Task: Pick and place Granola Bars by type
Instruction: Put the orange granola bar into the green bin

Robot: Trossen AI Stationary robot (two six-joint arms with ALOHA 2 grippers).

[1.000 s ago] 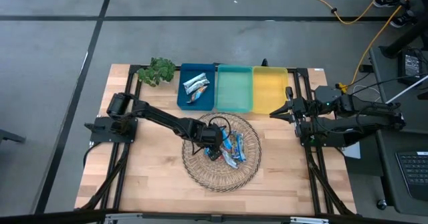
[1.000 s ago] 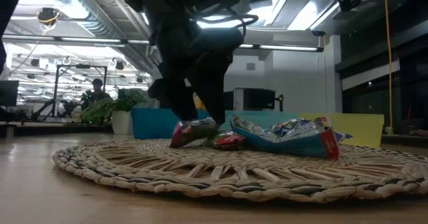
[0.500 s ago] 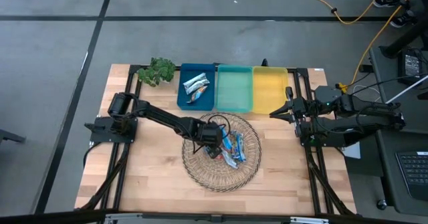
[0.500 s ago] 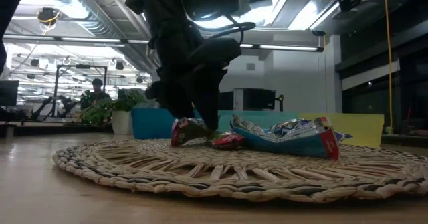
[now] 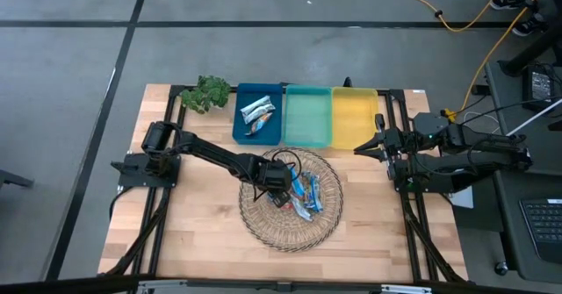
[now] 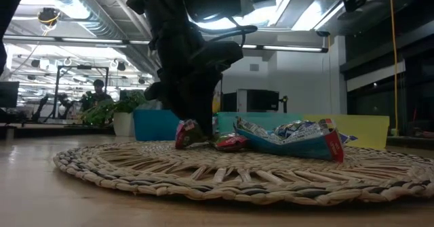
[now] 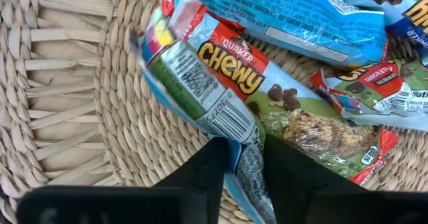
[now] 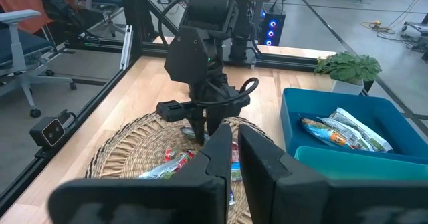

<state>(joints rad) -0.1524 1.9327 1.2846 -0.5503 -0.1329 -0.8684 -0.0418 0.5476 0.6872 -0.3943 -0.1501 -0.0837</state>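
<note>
Several granola bars lie in a heap on a round woven mat at mid-table. My left gripper points steeply down at the heap's left side and is closing on a red-and-green Chewy bar, which also shows in the low view. Blue-wrapped bars and another red-and-green one lie beside it. Three bars rest in the blue bin. My right gripper hangs shut above the table's right side, near the yellow bin. My left gripper has the Chewy bar's middle between its two fingers. The fingers come steeply from above and close around this middle part. The rest of the bar lies on the woven mat, stretching away from the fingers.
Three bins stand in a row at the far edge: blue, teal and yellow. A green potted plant stands left of the blue bin. Bare wood lies left and in front of the mat.
My left gripper has stayed over the heap's left side and is closing its fingers on the Chewy bar's middle. In the low view the bar has drawn in a little between the closing fingers and stands a bit steeper.
</note>
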